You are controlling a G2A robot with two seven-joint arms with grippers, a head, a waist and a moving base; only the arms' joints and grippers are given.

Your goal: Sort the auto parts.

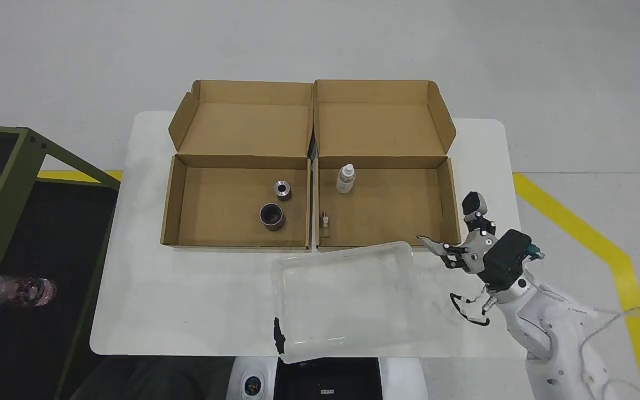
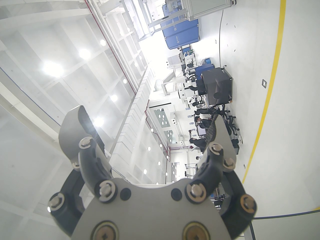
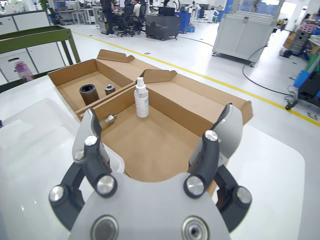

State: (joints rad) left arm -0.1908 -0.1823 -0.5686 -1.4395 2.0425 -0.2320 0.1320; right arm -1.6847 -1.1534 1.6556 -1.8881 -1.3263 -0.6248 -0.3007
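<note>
**Auto parts lay in two boxes — the hazards sat with the right arm**

Auto parts, top view: two cardboard boxes stood side by side on the white table. The left box held two dark cylinders, a large cylinder and a small cylinder, standing near each other. The right box held one spray bottle, upright near the dividing walls, and one small metal fitting. One clear tray sat just in front of both boxes. The right gripper hovered beside the right box's near corner, jaws spread and holding nothing.

Left wrist view: the left gripper pointed up at the ceiling, jaws spread wide and empty. Brought down to the table from there, it could, I judged, strike the tray or a box wall.

Right wrist view: the right gripper looked across the right box, one finger over the tray side, the other close to the box's outer wall. The spray bottle stood tall and narrow — a sideways brush would likely topple it. The fitting lay on its side by the wall and could roll or slip from a pinch. A low reach might snag the cardboard and drag the box, disturbing the large cylinder and small cylinder next door.
</note>
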